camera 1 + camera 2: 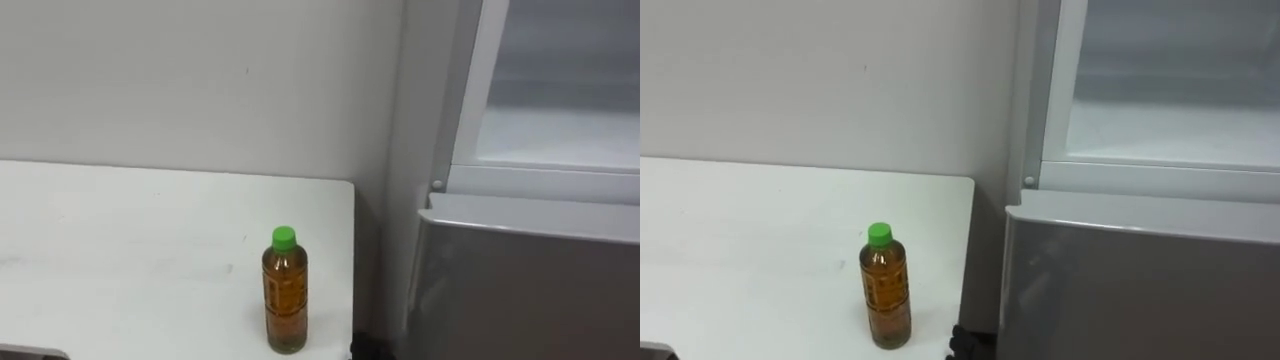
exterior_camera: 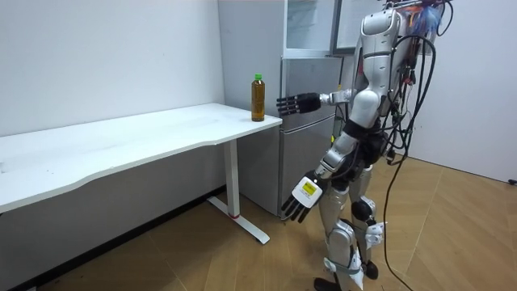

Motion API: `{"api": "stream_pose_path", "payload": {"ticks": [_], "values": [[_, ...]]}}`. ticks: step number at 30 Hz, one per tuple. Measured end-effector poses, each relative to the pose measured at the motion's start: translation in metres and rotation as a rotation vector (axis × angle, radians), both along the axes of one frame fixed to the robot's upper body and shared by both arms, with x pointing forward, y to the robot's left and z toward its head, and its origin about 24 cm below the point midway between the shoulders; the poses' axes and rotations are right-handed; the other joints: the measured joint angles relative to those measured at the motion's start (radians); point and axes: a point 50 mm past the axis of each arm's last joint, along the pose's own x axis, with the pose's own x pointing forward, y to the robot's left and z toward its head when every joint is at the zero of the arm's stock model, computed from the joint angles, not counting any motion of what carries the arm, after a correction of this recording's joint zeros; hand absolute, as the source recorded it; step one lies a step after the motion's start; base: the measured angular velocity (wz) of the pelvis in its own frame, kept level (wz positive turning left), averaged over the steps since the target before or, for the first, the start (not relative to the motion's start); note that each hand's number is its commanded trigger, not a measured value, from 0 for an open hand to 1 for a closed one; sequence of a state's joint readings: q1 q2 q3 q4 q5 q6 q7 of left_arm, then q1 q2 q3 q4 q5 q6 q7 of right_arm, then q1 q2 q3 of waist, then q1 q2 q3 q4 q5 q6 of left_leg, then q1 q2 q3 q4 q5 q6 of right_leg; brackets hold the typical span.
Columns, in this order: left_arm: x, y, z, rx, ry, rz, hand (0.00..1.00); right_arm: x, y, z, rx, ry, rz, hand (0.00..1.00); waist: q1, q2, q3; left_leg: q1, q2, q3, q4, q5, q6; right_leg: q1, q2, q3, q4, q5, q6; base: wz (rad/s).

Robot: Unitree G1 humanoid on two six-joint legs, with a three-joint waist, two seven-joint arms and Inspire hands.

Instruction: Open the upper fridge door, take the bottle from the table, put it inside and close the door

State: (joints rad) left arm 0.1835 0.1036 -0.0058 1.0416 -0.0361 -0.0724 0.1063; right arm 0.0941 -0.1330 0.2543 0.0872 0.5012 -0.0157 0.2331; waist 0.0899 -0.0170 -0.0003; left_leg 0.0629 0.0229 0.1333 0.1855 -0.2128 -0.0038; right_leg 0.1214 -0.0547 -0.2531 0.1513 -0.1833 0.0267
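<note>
A bottle [image 1: 285, 295] of amber drink with a green cap stands upright near the right front corner of the white table [image 1: 120, 250]; it also shows in the room view as the bottle [image 2: 258, 98]. The upper fridge compartment [image 1: 560, 120] has a white frame and a pale inside, above the grey lower door [image 1: 520, 280]. My right hand [image 2: 297, 103] is raised with straight fingers, just right of the bottle and apart from it. Its dark fingertips [image 1: 968, 345] show at the bottom edge between table and fridge. My left hand [image 2: 301, 196] hangs open by my thigh.
I stand on the wooden floor [image 2: 452, 226] facing the table corner and the fridge [image 2: 311, 121]. A narrow gap separates the table's right edge from the fridge side. A plain wall [image 1: 200, 80] runs behind the table.
</note>
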Motion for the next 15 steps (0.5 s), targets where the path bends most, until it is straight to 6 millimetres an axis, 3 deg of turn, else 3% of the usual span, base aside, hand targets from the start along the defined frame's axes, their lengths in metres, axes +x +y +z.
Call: {"api": "stream_pose_path", "payload": {"ticks": [10,15], "values": [[-0.003,0.012,0.002,0.033,0.014,-0.013,0.00,0.015,0.005,0.039,0.056,-0.151,0.032,0.00,0.002,-0.013,-0.0043,-0.001,0.001,0.002,-0.001,0.000,0.000,-0.007,0.001,0.002,0.000,0.000,0.000,0.00],[-0.018,0.026,0.001,0.113,0.092,-0.037,0.00,0.021,0.009,0.054,0.066,-0.214,0.049,0.00,0.003,-0.031,-0.0027,0.000,0.001,0.002,-0.002,0.000,0.000,-0.007,0.001,0.006,0.000,0.000,0.000,0.00]]}}
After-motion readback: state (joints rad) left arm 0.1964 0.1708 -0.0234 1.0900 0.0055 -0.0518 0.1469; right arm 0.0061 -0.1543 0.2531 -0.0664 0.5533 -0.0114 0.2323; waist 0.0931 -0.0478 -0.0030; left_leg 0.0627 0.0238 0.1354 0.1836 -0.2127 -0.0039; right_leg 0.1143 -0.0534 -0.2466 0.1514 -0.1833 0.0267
